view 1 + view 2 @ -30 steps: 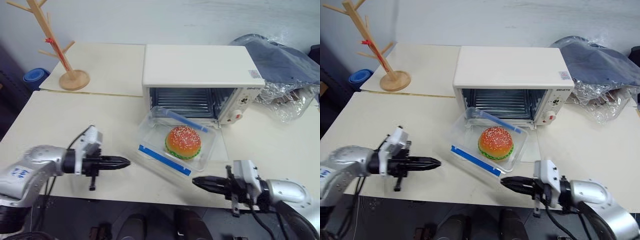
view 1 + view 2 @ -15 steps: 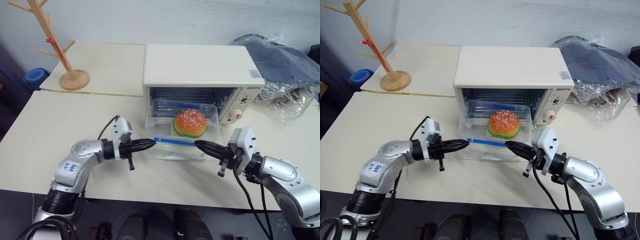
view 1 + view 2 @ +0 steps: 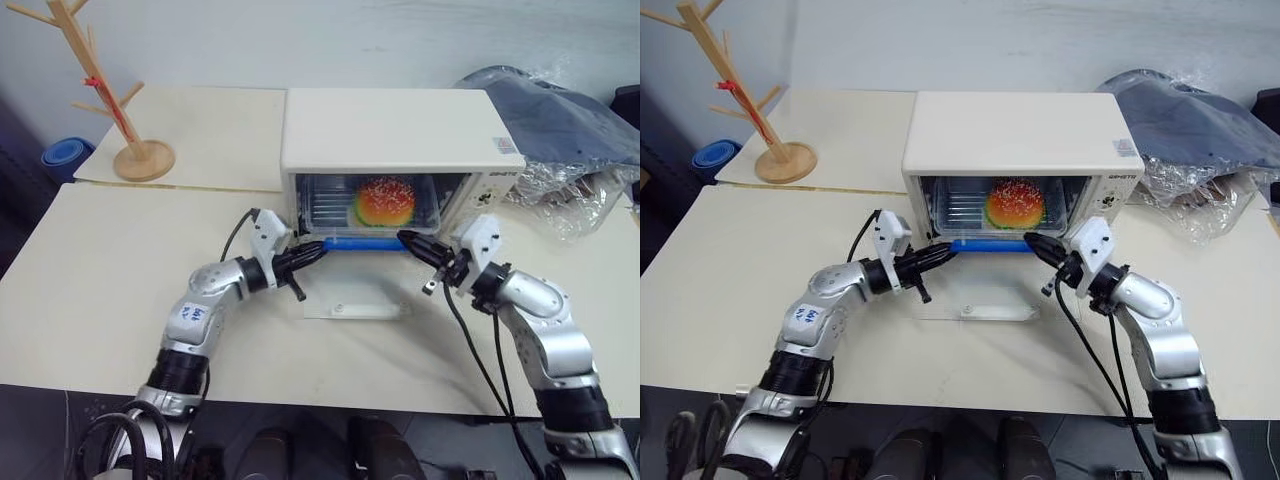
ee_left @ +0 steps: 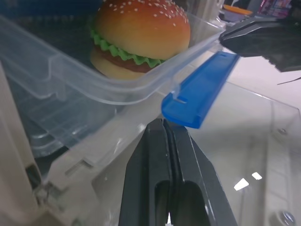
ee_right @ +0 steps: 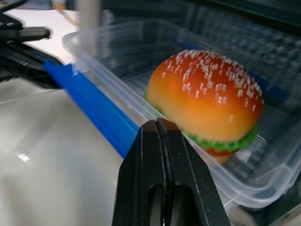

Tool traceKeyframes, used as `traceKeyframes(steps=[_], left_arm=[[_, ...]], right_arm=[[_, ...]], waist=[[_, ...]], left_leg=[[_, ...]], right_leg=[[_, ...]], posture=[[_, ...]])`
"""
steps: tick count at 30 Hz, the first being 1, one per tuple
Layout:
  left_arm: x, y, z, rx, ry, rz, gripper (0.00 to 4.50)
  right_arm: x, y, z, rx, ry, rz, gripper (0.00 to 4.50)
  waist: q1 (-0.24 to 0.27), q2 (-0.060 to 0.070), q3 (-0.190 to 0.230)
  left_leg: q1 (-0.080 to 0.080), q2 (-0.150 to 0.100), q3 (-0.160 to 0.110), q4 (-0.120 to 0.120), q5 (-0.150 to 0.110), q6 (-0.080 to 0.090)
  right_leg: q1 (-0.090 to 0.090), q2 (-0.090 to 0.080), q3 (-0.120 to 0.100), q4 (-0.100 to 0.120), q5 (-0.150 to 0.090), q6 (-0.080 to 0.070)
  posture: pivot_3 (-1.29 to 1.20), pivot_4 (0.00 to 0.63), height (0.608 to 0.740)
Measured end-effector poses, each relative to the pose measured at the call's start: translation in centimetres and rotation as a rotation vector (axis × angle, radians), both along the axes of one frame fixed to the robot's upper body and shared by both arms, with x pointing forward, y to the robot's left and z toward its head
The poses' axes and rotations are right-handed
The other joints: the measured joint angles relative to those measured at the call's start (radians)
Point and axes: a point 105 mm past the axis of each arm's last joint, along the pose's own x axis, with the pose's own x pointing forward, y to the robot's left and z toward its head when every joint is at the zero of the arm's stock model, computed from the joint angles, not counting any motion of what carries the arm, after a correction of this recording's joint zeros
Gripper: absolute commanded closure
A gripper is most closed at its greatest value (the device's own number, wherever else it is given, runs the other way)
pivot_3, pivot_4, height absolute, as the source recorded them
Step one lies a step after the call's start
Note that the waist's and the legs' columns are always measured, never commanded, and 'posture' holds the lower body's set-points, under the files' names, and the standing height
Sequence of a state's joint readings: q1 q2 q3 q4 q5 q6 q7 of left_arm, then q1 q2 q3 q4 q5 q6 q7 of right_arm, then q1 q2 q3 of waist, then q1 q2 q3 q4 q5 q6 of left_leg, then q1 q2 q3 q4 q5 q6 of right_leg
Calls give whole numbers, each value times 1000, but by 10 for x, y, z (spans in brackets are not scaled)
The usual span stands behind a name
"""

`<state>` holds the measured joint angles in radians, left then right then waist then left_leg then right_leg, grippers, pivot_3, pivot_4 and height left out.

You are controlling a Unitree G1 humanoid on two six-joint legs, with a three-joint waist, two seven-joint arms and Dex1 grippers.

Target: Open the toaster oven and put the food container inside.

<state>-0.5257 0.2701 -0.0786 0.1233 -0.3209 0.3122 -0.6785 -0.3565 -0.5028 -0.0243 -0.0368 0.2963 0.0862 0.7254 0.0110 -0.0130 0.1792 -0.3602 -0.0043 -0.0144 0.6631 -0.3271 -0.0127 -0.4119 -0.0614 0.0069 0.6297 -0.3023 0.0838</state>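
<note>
Pushed from the table in front of the toaster oven (image 3: 400, 150), the food container (image 3: 1000, 212) now sits mostly inside its cavity, near blue clip just outside, with the closed left gripper (image 3: 943, 251) and closed right gripper (image 3: 1032, 243) pressing that clip's ends, holding nothing.

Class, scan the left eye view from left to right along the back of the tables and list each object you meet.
Blue round object → wooden branch stand → toaster oven → dark cloth on crinkled clear plastic.
</note>
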Motion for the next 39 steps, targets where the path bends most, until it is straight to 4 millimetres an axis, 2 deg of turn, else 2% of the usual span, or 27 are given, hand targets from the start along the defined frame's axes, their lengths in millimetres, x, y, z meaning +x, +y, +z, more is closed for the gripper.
traceKeyframes(steps=[4,8,10,13,15,17,20,23,25,26,29,33,35,39], left_arm=[[10,-3,2,-1,-24,44,4478],[19,-1,2,-9,-42,110,4478],[22,0,2,-12,-51,136,4478],[22,5,2,0,-55,136,4478],[18,15,4,10,-58,137,4478],[6,32,4,51,-50,106,4478],[-15,65,0,103,5,82,3835],[-45,95,-1,110,74,31,2943],[-60,113,2,131,77,6,2371],[-66,123,5,142,54,-1,2064],[-78,137,17,158,-43,-64,1194],[-93,142,14,151,-52,-177,102],[-99,140,13,141,-53,-216,46],[-107,131,17,115,-61,-273,46]], right_arm=[[19,5,-3,-4,-20,-29,4500],[36,8,4,15,-60,-70,4500],[39,10,4,18,-72,-75,4500],[35,12,2,24,-68,-46,4500],[27,14,0,30,-50,-8,4500],[12,10,-4,8,-21,45,4500],[-8,-8,-3,-28,7,79,4500],[-20,-39,5,-62,7,52,4500],[-25,-64,2,-112,29,18,4500],[-26,-79,-1,-134,45,1,4500],[-30,-104,-19,-191,100,-1,4500],[-30,-116,-56,-260,224,35,4500],[-30,-120,-76,-303,290,38,4500],[-27,-115,-79,-305,276,77,4500]], waist=[[-5,0,0],[-14,0,0],[-17,0,0],[-18,0,0],[-18,0,0],[-17,0,0],[-16,1,0],[-15,1,0],[-13,1,0],[-11,1,0],[-12,1,0],[-19,2,1],[-23,3,1],[-34,3,1]], left_leg=[[0,0,0,0,0,0],[0,0,0,1,0,0],[0,0,1,1,0,-1],[0,0,1,1,0,-1],[-1,1,1,0,0,-1],[-3,1,0,0,0,-1],[-7,1,-1,1,0,-1],[-7,1,-2,2,-2,3],[-6,1,-3,1,-3,5],[-5,1,-3,1,-4,6],[-2,0,-2,0,-4,7],[1,1,0,-1,-5,8],[1,1,0,-1,-5,7],[1,1,-1,-1,-5,7]], right_leg=[[-1,0,0,0,0,0],[-1,0,0,1,0,0],[-1,0,0,1,0,0],[-2,0,1,7,0,0],[-2,0,1,7,0,0],[-3,0,1,6,0,0],[-6,-1,0,5,0,0],[-5,-2,0,0,0,0],[-3,-2,-1,-2,0,0],[-2,-3,-1,-2,0,0],[1,-4,-1,-3,0,0],[2,-3,0,-3,0,-1],[1,-3,0,-2,0,-1],[2,-3,0,-2,0,-1]], posture=[[0,150,740],[0,150,740],[0,150,740],[0,150,740],[0,150,740],[0,150,740],[0,150,740],[0,150,740],[0,150,740],[0,150,740],[0,150,740],[0,150,740],[0,150,740],[0,150,740]])
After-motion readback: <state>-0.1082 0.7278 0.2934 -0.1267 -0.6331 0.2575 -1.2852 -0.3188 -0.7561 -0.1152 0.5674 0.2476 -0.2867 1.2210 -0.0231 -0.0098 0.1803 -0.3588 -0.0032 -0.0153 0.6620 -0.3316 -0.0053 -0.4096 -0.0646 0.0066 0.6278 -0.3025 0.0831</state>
